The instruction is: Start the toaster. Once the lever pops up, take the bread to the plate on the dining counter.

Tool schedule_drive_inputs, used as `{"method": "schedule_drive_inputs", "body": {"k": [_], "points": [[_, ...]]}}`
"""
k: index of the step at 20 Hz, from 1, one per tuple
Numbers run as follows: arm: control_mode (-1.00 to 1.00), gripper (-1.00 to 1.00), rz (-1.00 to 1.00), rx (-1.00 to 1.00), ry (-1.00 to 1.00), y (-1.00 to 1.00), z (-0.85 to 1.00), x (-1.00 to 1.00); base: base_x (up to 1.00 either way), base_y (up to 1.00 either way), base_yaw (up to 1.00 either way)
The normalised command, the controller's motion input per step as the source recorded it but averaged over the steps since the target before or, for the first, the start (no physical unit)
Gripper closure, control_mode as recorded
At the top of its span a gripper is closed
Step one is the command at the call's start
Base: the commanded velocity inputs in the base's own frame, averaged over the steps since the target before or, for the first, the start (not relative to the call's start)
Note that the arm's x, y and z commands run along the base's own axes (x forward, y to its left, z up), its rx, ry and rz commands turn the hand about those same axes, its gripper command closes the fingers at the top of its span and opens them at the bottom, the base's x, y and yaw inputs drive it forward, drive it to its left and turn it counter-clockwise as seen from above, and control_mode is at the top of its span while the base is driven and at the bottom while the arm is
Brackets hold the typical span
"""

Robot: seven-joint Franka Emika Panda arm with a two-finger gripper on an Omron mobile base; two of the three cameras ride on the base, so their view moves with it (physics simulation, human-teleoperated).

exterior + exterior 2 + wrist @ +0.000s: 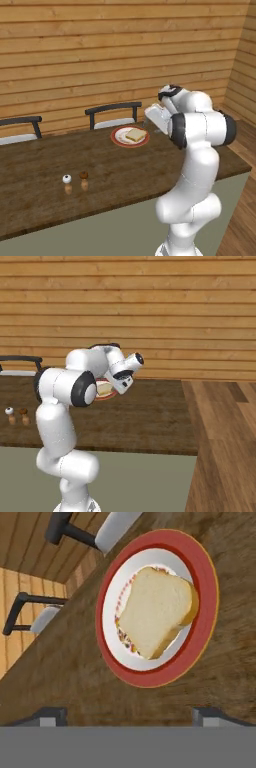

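The bread (156,609), a pale slice with a tan crust, lies flat on the red-rimmed white plate (202,627). The plate rests on the dark wood dining counter (100,167), near its far edge. In the base views the bread (135,134) and the plate (116,140) sit just left of my hand. My gripper (130,716) hovers above the plate's near side, open, its fingertips (48,715) set wide apart with nothing between them. From the right, my arm partly covers the bread (104,389). The toaster and its lever are out of view.
Two small shakers, one white-topped (67,182) and one brown-topped (84,180), stand on the counter's left part. Two dark chairs (113,113) (21,128) stand behind the counter against the plank wall. The counter ends at the right (244,167), with wooden floor (225,446) beyond.
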Motion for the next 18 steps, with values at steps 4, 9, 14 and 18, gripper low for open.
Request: {"method": "schedule_drive_inputs", "body": {"k": [4,9,14,18], "points": [[-1.00,-1.00,-0.11,-0.20,0.23,0.39,0.80,-0.65,0.00,0.00,0.00],[-1.00,-1.00,-0.03,-0.40,0.09,0.47,0.30,-0.96,0.00,0.00,0.00],[-1.00,-1.00,0.00,-0.50,-0.02,0.35,0.13,-1.00,0.00,0.00,0.00],[-1.00,-1.00,0.00,-0.41,-0.12,0.12,0.15,-1.00,0.00,0.00,0.00]]}}
